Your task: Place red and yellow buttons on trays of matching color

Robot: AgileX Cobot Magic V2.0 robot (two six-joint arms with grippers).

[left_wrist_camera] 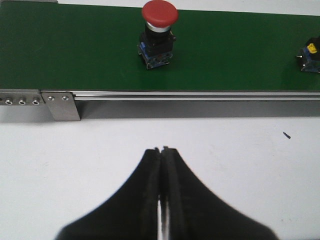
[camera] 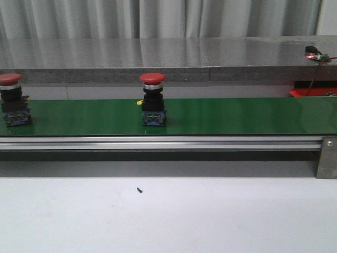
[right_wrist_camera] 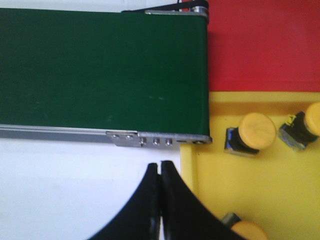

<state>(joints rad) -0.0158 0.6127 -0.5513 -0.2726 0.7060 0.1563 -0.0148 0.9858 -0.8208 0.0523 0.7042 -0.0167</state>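
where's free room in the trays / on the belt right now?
Red tray: all that shows of it is bare, beside the belt's end. Yellow tray is crowded: three yellow buttons in view. Green belt is bare from the middle red button rightward; another red button sits at the left edge.

A green conveyor belt (camera: 226,116) runs across the white counter (camera: 210,216), edged along its near side by an aluminium rail (camera: 158,143). One red button (camera: 152,99) stands upright on the belt near its middle. A second red button (camera: 11,99) stands upright well apart from it, at the belt's left end, partly cut off.
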